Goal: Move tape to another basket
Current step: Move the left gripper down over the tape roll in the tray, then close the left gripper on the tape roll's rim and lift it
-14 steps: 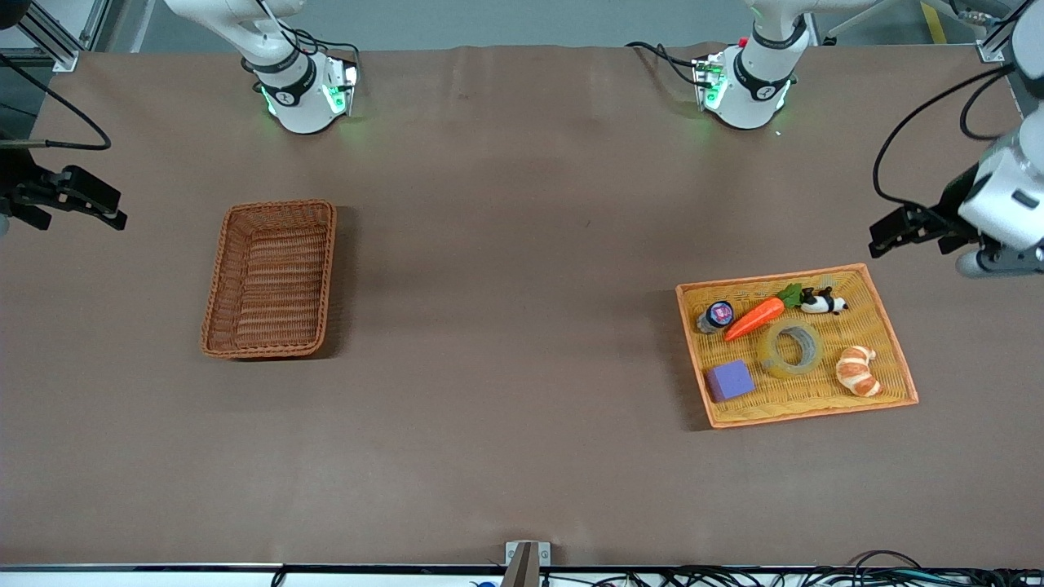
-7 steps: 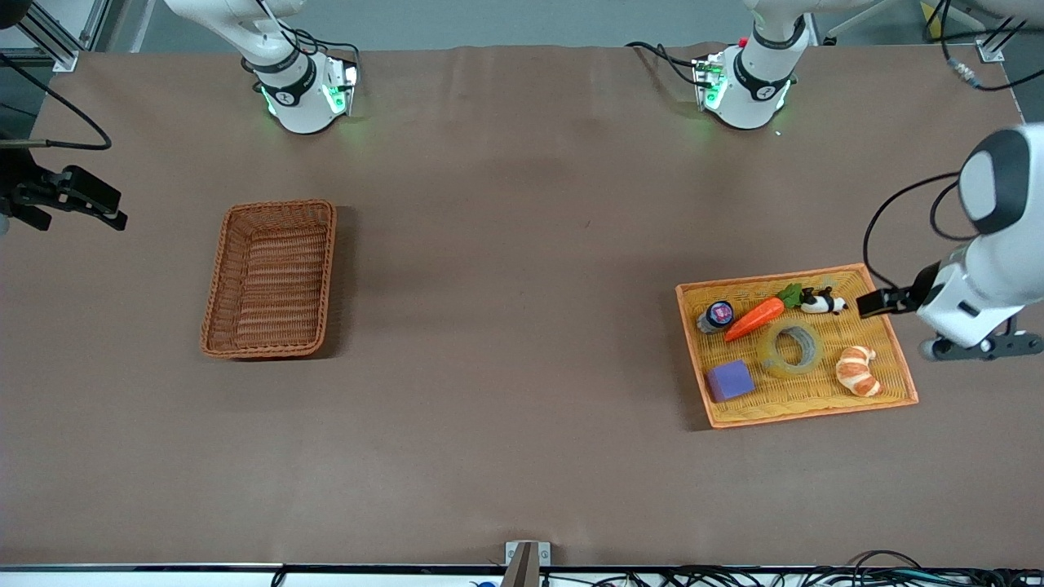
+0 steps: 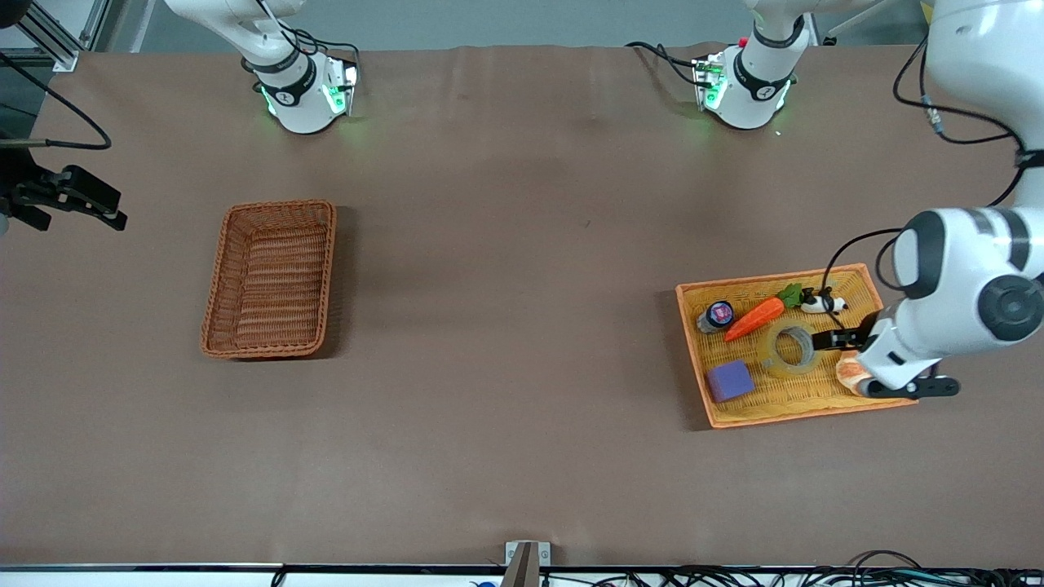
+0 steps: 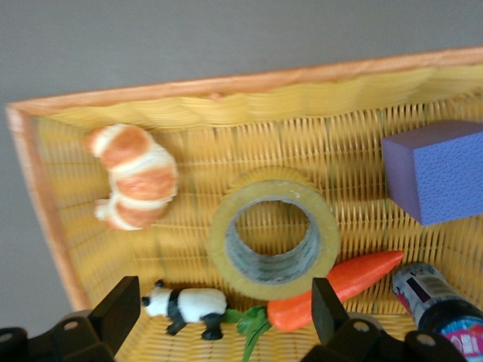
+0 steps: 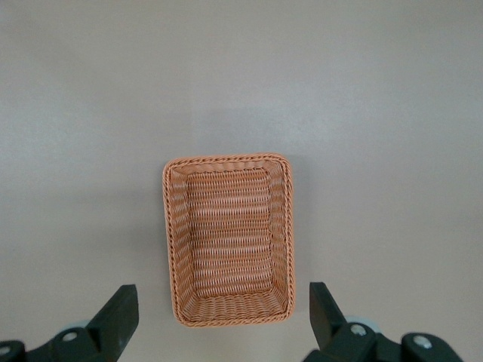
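The tape [image 3: 788,348], a translucent yellowish ring, lies flat in the flat yellow tray [image 3: 803,415] at the left arm's end of the table. My left gripper [image 3: 825,339] hangs open and empty over the tray, just beside the tape. In the left wrist view the tape [image 4: 273,232] lies just ahead of the left gripper [image 4: 225,311], whose spread fingers hold nothing. The reddish-brown wicker basket [image 3: 272,279] stands empty toward the right arm's end. My right gripper [image 3: 98,205] waits open, high beside the basket; the right wrist view shows the basket [image 5: 229,237] ahead of the right gripper [image 5: 223,311].
In the tray around the tape lie a croissant toy [image 4: 132,177], a toy panda [image 4: 185,305], a carrot [image 3: 754,318], a purple block [image 3: 729,380] and a small bottle [image 3: 716,315]. The left arm's white wrist covers part of the croissant in the front view.
The left arm has swung in and down from beside the table's end to over the tray, its gripper now next to the tape. The right arm has not moved.
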`<state>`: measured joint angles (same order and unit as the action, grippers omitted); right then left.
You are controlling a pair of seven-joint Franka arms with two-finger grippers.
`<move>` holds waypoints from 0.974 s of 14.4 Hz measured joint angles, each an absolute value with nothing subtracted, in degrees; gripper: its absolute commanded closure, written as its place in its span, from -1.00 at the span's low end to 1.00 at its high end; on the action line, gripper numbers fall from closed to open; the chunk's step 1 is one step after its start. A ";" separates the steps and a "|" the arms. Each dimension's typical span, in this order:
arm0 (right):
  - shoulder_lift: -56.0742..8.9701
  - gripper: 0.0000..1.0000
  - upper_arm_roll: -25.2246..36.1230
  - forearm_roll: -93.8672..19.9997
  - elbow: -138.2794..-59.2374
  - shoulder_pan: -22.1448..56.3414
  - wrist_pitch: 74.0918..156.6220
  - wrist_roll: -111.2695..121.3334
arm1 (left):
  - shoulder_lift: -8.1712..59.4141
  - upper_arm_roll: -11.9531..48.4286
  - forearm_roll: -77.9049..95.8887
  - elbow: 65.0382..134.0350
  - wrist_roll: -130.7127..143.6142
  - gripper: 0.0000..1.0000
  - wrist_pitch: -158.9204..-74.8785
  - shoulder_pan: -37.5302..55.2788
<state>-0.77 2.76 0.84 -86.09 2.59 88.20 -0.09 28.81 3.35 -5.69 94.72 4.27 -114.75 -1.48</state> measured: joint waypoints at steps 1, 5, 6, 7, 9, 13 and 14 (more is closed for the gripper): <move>-0.77 -1.00 2.76 0.84 -86.09 2.59 88.20 -0.09 | 30.41 4.07 -5.69 94.71 4.28 -1.00 -114.95 -1.42; -0.77 -1.00 2.76 0.84 -86.09 2.59 88.20 -0.09 | 35.25 4.89 -5.71 94.98 4.41 -1.00 -116.40 -1.29; -0.77 -1.00 2.76 0.84 -86.09 2.59 88.21 -0.09 | 35.71 4.86 -5.72 95.29 4.41 -1.00 -116.49 -1.52; -0.77 -1.00 2.76 0.84 -86.09 2.59 88.20 -0.09 | 35.87 4.78 -5.72 95.54 4.41 -1.00 -116.60 -1.86; -0.77 -1.00 2.76 0.84 -86.09 2.59 88.21 -0.09 | 35.86 4.73 -5.73 95.75 4.41 -1.00 -116.66 -2.71; -0.77 -1.00 2.74 0.83 -86.09 2.59 88.21 -0.09 | 35.92 4.68 -5.73 96.34 4.40 -1.00 -116.69 -3.77; -0.77 -1.00 2.74 0.83 -86.09 2.59 88.21 -0.09 | 35.96 4.68 -5.73 96.42 4.40 -1.00 -116.70 -4.05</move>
<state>-0.77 2.74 0.83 -86.09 2.59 88.21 -0.09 35.96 4.68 -5.73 96.42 4.40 -116.70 -4.05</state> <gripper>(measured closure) 0.000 0.000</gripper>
